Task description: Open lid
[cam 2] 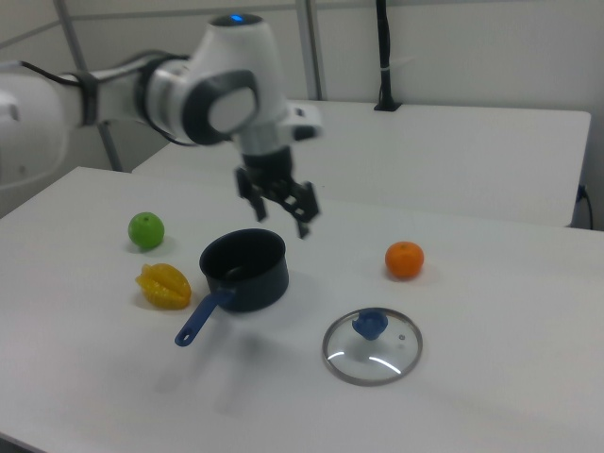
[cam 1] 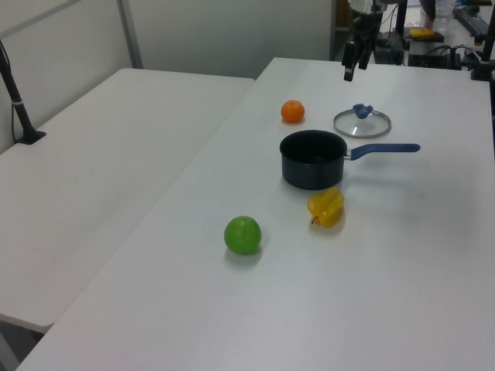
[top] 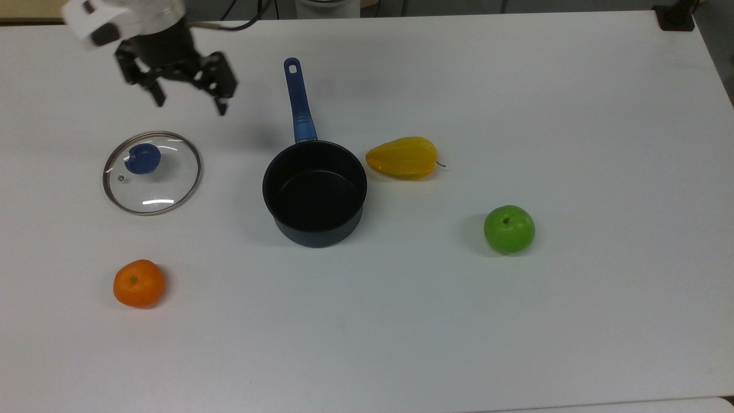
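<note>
We see the lid (top: pixel 152 172) lying flat on the table (top: pixel 516 86), knob up, well apart from the pan (top: pixel 315 193) on the top view's left, above the orange (top: pixel 139 283). The gripper (top: pixel 189 103) hangs empty in the air, fingers spread wide; its arm is cut off at the top edge, and in the left view it seems partly lost against dark clutter
</note>
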